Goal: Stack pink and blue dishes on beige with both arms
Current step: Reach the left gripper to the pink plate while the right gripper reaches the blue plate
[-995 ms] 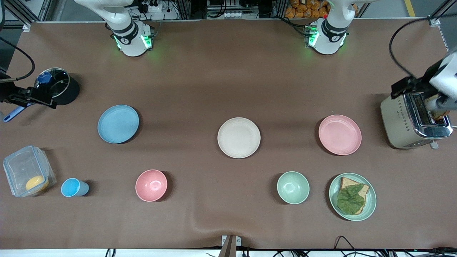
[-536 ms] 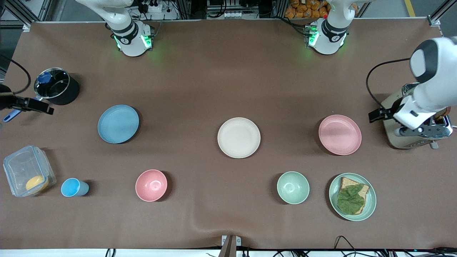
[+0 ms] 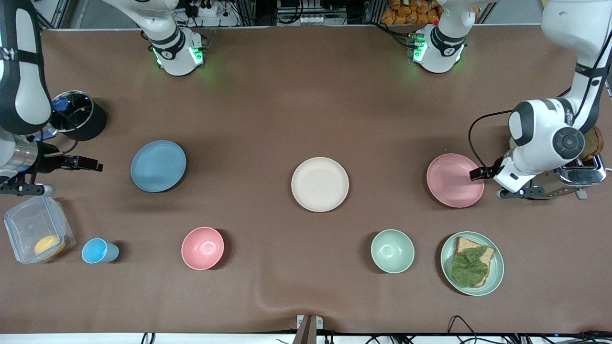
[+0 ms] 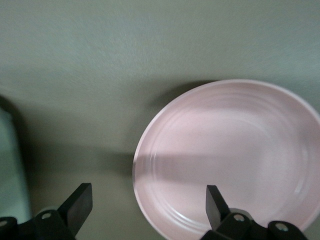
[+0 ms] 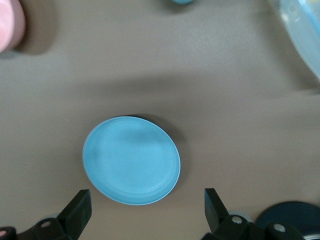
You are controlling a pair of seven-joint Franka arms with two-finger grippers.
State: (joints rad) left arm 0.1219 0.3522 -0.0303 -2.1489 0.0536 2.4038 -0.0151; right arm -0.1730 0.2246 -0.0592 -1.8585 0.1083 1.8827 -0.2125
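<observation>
The pink plate (image 3: 454, 180) lies flat toward the left arm's end of the table, and it fills the lower right of the left wrist view (image 4: 235, 155). My left gripper (image 3: 478, 173) hangs open over that plate's rim on the toaster side (image 4: 147, 210), holding nothing. The blue plate (image 3: 158, 166) rests toward the right arm's end of the table and shows whole in the right wrist view (image 5: 131, 160). My right gripper (image 3: 90, 165) is open and empty over bare table beside the blue plate (image 5: 146, 210). Between the two plates sits the beige plate (image 3: 320, 184), with nothing on it.
A toaster (image 3: 583, 173) stands beside the pink plate, partly hidden by the left arm. Nearer the camera are a green plate with bread and lettuce (image 3: 472, 263), a green bowl (image 3: 392, 251), a pink bowl (image 3: 202, 248), a blue cup (image 3: 98, 251) and a clear container (image 3: 36, 235). A black pot (image 3: 76, 114) stands by the right arm.
Both arms swung in from the table's ends. The left gripper went from the toaster to the pink plate's rim. The right gripper went from the pot toward the blue plate.
</observation>
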